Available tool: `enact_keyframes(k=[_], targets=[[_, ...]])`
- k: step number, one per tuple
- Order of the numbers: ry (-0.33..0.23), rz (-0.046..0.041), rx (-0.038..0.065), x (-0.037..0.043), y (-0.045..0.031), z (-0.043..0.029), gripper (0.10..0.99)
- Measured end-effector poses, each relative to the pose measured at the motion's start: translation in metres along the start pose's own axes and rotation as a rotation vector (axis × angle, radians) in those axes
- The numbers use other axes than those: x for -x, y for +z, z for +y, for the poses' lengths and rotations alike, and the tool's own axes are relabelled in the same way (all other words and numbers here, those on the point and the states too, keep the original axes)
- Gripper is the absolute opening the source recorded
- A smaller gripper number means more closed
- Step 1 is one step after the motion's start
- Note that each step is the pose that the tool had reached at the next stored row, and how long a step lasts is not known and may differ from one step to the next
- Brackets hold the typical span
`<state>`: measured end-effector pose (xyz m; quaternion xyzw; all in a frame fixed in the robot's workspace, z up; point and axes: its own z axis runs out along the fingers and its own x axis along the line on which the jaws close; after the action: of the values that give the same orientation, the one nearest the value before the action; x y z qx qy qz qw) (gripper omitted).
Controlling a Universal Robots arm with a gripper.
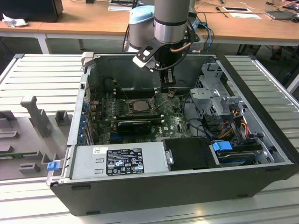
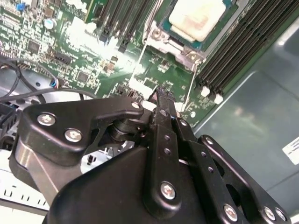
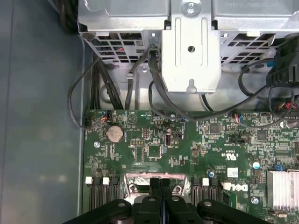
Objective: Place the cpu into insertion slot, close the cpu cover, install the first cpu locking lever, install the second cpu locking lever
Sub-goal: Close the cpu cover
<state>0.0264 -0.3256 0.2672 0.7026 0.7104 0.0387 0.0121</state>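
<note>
The cpu [image 2: 198,18], a pale beige square chip, lies in the insertion slot [image 1: 138,103] on the green board inside the open computer case. The silvery cpu cover [image 2: 164,38] lies flat as a frame around the chip. A thin metal lever rod [image 2: 141,49] runs along the socket's side. My gripper [image 2: 161,95] is shut, with its black fingertips pressed together just above the board beside the socket's corner. In the exterior view the gripper [image 1: 169,91] hangs low in the case, a little to the exterior view's right of the socket. Its fingers [image 3: 160,186] meet over the board beside the socket's metal edge [image 3: 140,179].
A metal drive cage [image 1: 215,93] with cables [image 1: 233,121] stands at the exterior view's right. The power supply [image 1: 117,158] fills the case's front, and a long black ribbed card [image 1: 135,123] lies beside the socket. Black memory slots [image 2: 233,51] flank it. A coin cell [image 3: 114,134] sits on the board.
</note>
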Motion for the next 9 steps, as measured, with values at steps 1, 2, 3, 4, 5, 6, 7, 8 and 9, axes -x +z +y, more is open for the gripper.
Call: enact_keyframes(k=[1, 2, 3, 4, 5, 6, 7, 8, 9], targets=[[0.0, 0.0, 0.0, 0.0, 0.0001, 0.001, 0.106], [0.0, 0.0, 0.0, 0.0001, 0.0003, 0.0027, 0.106], [0.0, 0.0, 0.0, 0.0001, 0.0005, 0.004, 0.106], [0.0, 0.0001, 0.0, 0.0001, 0.0007, 0.0054, 0.106], [0.0, 0.0001, 0.0, 0.0001, 0.0008, 0.0069, 0.106], [0.0, 0.0001, 0.0, 0.0001, 0.0009, 0.0079, 0.106], [-0.001, 0.0001, 0.0, 0.0002, 0.001, 0.0093, 0.106], [-0.001, 0.0002, 0.0, 0.0002, 0.0011, 0.01, 0.106], [-0.002, 0.0002, 0.0, 0.0002, 0.0012, 0.0115, 0.106]])
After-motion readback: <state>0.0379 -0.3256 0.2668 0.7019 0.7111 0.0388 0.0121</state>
